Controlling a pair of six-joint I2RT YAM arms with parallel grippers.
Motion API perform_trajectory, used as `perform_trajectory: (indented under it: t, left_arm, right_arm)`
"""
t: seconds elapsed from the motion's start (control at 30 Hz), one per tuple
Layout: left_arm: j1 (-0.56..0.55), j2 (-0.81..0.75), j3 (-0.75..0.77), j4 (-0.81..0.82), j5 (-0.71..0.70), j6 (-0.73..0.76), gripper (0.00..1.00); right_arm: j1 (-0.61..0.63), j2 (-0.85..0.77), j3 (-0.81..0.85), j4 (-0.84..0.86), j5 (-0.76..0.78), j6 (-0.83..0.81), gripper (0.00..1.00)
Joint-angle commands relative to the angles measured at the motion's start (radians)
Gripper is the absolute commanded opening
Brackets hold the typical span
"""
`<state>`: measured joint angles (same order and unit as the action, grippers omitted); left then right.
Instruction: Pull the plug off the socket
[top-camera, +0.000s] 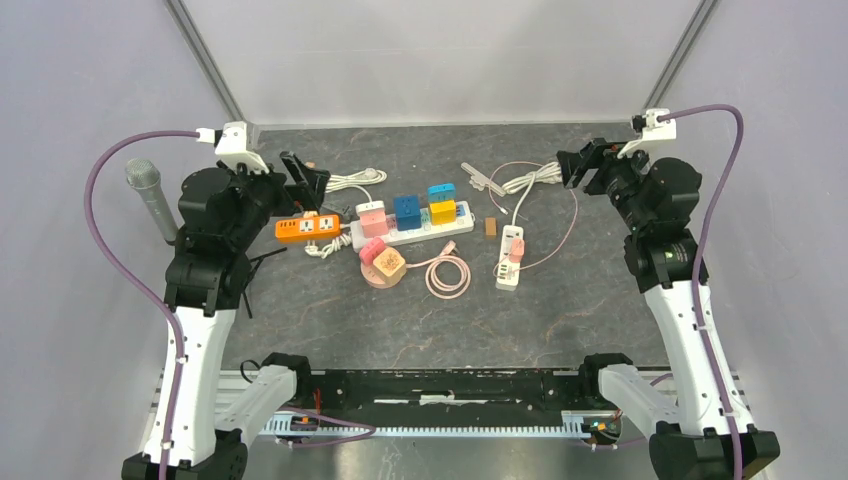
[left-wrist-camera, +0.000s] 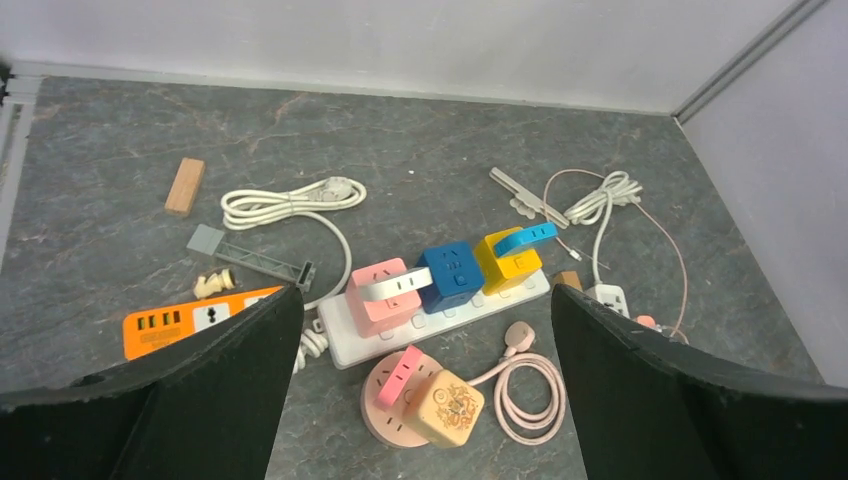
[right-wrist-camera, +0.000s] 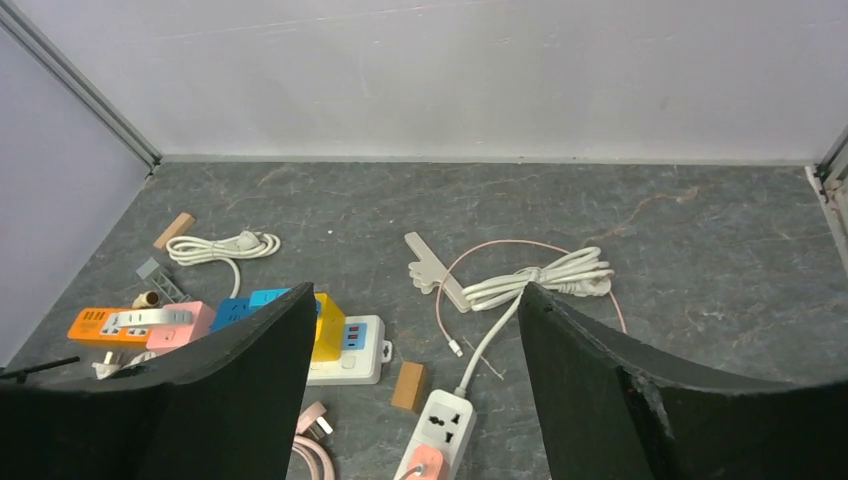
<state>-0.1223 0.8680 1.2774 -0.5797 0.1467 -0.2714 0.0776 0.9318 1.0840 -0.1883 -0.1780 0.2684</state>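
Note:
A small white power strip (top-camera: 510, 268) (right-wrist-camera: 446, 418) lies right of centre with a pink plug (top-camera: 516, 250) (right-wrist-camera: 425, 462) seated in it. A long white strip (top-camera: 415, 234) (left-wrist-camera: 338, 345) carries pink (left-wrist-camera: 385, 295), blue (left-wrist-camera: 450, 275) and yellow (left-wrist-camera: 505, 262) cube adapters. In front of it, a round pink socket (top-camera: 376, 276) (left-wrist-camera: 380, 418) holds a flat pink plug (left-wrist-camera: 398, 375) and a beige cube (left-wrist-camera: 445, 408). My left gripper (top-camera: 305, 180) (left-wrist-camera: 425, 310) hangs open above the left of the table, holding nothing. My right gripper (top-camera: 580, 165) (right-wrist-camera: 415, 295) is open and raised at the back right.
An orange power strip (top-camera: 308, 228) (left-wrist-camera: 165, 325) lies under the left gripper. A coiled pink cable (top-camera: 448, 275), a white cable bundle (top-camera: 530, 180) (right-wrist-camera: 540, 285), another white cord (left-wrist-camera: 290, 200) and wooden blocks (top-camera: 490, 227) (left-wrist-camera: 185, 185) are scattered about. A microphone (top-camera: 150, 195) stands far left.

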Motion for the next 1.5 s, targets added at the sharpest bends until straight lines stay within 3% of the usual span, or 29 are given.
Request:
perform_trajectory:
  t: [0.0,0.27,0.37,0.6,0.83,1.07,1.17,1.37,1.47]
  left_arm:
    - [-0.004,0.007,0.037,-0.013,-0.075,0.006,1.0]
    - [-0.003,-0.1,-0.134,-0.004,-0.228,-0.163,1.0]
    - [-0.004,-0.145,-0.162,-0.005,-0.114,-0.133,1.0]
    - [-0.004,-0.266,-0.278,0.104,0.223,-0.118,1.0]
    - [-0.046,-0.204,-0.301,0.124,0.353,-0.114,1.0]
    - [-0.063,-0.122,-0.372,0.301,0.52,-0.236,1.0]
    - [-0.073,-0.068,-0.398,0.38,0.545,-0.294,0.99]
    - [-0.164,0.07,-0.392,0.447,0.438,-0.308,0.96]
    - [-0.222,0.161,-0.359,0.448,0.381,-0.308,0.97]
  right_arm:
    - [-0.003,0.01,0.005,0.043,0.016,0.049,0.79]
    - [-0.002,0.059,0.125,-0.077,0.172,0.052,0.84]
    - [-0.002,0.067,0.118,-0.096,0.167,0.107,0.86]
    - [-0.003,0.065,0.018,-0.076,-0.063,0.181,0.85]
    - [-0.001,0.073,-0.111,-0.124,-0.157,0.196,0.85]
    - [0.099,0.127,-0.197,-0.21,0.035,0.086,0.83]
    - [0.168,0.18,-0.213,-0.203,0.124,0.075,0.76]
    - [0.292,0.342,-0.111,-0.255,0.361,0.087,0.73]
    - [0.312,0.442,-0.055,-0.318,0.389,0.091,0.73]
